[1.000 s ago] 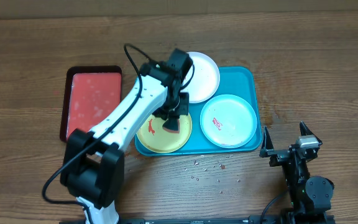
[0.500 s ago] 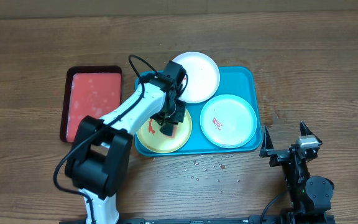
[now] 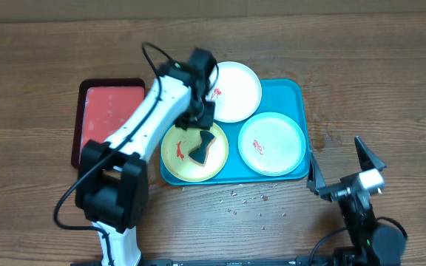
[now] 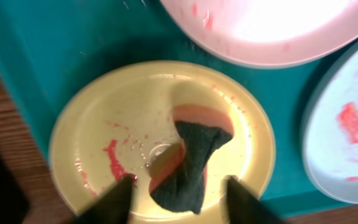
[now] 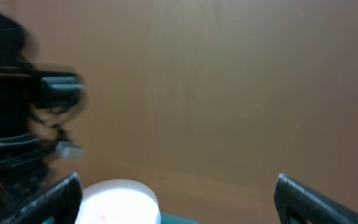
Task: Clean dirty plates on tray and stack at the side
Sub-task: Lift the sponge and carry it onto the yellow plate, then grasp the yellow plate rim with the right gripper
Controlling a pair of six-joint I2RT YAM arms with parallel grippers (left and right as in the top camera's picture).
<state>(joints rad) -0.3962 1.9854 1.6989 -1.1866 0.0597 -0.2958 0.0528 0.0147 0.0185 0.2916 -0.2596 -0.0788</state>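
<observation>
The turquoise tray holds three dirty plates: a white one partly over its far rim, a lime-rimmed one at front left, a mint-rimmed one at right. All carry red smears. A dark-and-orange sponge lies on the lime plate. My left gripper hovers open above it; the sponge sits loose below the spread fingers. My right gripper stands open off the tray's front right corner, nothing in it. The white plate shows low in the right wrist view.
A smaller red tray with a dark rim lies left of the turquoise one. Crumbs are scattered on the wooden table in front of the tray. The left arm's white link crosses over the red tray's right edge.
My left gripper opened and let go of the sponge, then rose and drew back toward the white plate. The sponge stays on the lime plate. The right gripper shifted slightly.
</observation>
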